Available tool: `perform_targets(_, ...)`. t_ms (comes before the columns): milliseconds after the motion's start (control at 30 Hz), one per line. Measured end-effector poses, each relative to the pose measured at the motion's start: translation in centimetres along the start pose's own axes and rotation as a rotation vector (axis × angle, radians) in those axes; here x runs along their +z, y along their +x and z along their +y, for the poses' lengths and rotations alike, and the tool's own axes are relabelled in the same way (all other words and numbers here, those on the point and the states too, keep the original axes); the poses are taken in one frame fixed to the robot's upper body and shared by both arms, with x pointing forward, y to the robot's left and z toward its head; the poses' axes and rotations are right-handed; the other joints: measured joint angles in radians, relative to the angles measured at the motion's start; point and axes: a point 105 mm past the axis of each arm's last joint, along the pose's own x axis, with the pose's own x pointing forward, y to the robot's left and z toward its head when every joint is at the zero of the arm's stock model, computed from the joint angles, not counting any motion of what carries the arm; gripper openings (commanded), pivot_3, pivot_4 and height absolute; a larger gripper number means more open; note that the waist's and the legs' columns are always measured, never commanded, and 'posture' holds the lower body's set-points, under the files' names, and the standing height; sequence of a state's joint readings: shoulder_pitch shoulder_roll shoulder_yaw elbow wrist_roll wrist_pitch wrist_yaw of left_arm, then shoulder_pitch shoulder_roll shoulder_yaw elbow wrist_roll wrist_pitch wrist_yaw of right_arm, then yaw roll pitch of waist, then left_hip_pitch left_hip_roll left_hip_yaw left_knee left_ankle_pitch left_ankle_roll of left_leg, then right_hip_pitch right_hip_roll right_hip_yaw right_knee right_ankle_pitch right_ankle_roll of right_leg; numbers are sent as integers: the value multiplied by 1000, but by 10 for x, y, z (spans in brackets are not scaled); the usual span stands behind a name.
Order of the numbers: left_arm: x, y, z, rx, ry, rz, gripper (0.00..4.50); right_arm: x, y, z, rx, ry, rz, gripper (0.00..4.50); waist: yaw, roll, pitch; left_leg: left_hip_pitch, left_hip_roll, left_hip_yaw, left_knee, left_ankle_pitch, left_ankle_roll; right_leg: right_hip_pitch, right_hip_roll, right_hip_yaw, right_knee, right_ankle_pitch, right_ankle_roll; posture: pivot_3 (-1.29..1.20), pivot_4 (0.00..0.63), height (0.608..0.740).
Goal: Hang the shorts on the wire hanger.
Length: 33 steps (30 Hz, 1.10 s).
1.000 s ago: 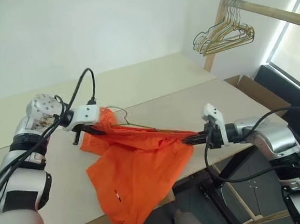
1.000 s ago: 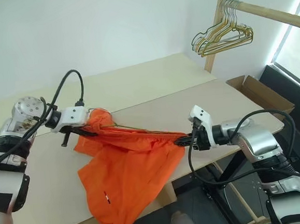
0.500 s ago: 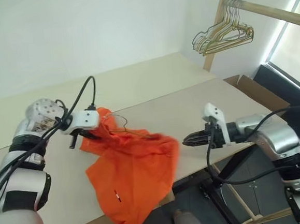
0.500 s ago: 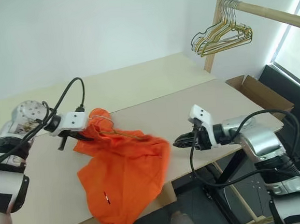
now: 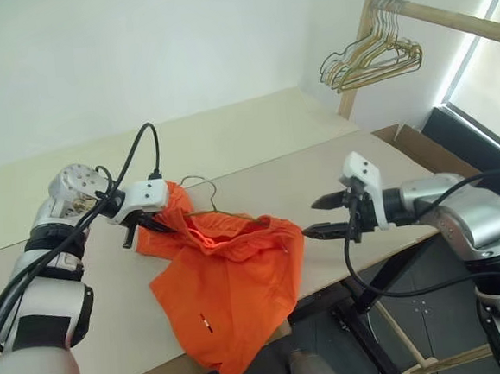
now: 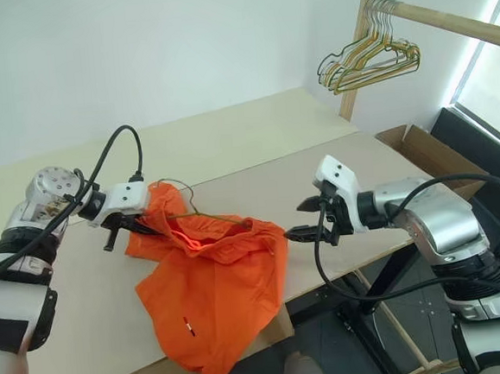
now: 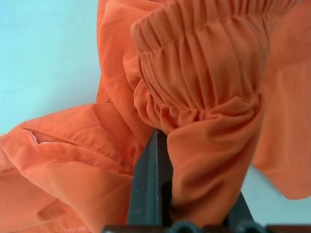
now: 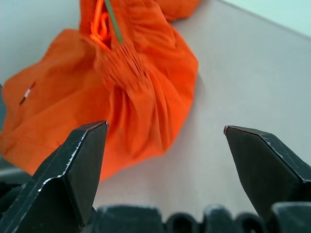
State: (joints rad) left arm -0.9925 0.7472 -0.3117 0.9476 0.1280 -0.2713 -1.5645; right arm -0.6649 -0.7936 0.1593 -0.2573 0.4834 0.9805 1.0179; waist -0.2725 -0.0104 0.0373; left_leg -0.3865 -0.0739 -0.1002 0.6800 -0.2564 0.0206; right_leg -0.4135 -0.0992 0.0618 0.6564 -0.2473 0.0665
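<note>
The bright orange shorts (image 5: 231, 275) lie crumpled on the table, one leg drooping over the front edge. My left gripper (image 5: 151, 221) is shut on the shorts' left end; the left wrist view has the gathered waistband (image 7: 204, 73) bunched over a dark finger (image 7: 153, 184). The thin wire hanger (image 5: 199, 183) is threaded into the waistband, with its hook poking out behind the fabric and its wire (image 8: 112, 19) running into the folds. My right gripper (image 5: 322, 217) hovers open just right of the shorts, holding nothing, its fingers (image 8: 73, 170) spread wide.
A bunch of gold and dark hangers (image 5: 371, 56) hangs on a wooden rail (image 5: 445, 17) at the back right. An open cardboard box (image 5: 420, 148) sits past the table's right end. The pale table (image 5: 317, 160) stretches behind the shorts.
My right gripper opened, let go of the shorts' right end and rose. The stretched waistband went slack and dropped onto the table. The left gripper kept its hold.
</note>
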Motion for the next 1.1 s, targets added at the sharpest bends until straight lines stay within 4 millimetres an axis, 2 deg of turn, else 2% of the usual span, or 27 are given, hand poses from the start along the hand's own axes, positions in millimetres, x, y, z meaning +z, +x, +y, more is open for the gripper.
perform_targets(100,8,1,4,6,18,-15,0,13,8,5,-13,-56,75,4487,-1,0,0,-1,0,0,0,0,0,-1,0,-1,0,0,0,-271,0,740)
perform_targets(300,15,5,7,8,23,-49,0,7,43,12,-3,-114,252,4487,-19,0,-1,-7,-1,0,1,0,0,-9,-2,0,7,0,0,-268,0,740)
perform_targets(433,20,6,8,6,42,-59,0,-8,59,-3,-71,-169,379,4487,-26,0,-1,-8,-1,0,1,0,0,-9,-2,0,7,0,0,-258,0,740)
perform_targets(533,22,6,8,7,51,-61,0,-19,68,-8,-68,-160,417,3994,-34,0,-1,-8,-1,0,1,0,0,-9,-2,0,7,0,0,-249,0,740)
perform_targets(633,24,5,8,12,57,-67,0,-17,70,-11,-51,-174,421,3007,-43,0,-1,-8,-2,0,1,0,0,-9,-2,0,7,0,0,-239,0,740)
perform_targets(900,24,2,4,15,72,-86,0,-13,70,-3,35,-169,404,146,-45,0,-1,-8,-1,0,1,0,0,-9,-2,0,7,0,0,-243,0,740)
perform_targets(933,23,1,4,21,70,-89,0,-12,70,1,59,-168,399,30,-45,0,-1,-8,-1,0,1,0,0,-9,-2,0,7,0,0,-246,0,740)
perform_targets(1100,31,-2,3,10,78,-141,1304,-10,67,8,120,-117,366,0,-45,0,-1,-8,-2,0,1,0,0,-9,-2,0,7,0,0,-253,0,740)
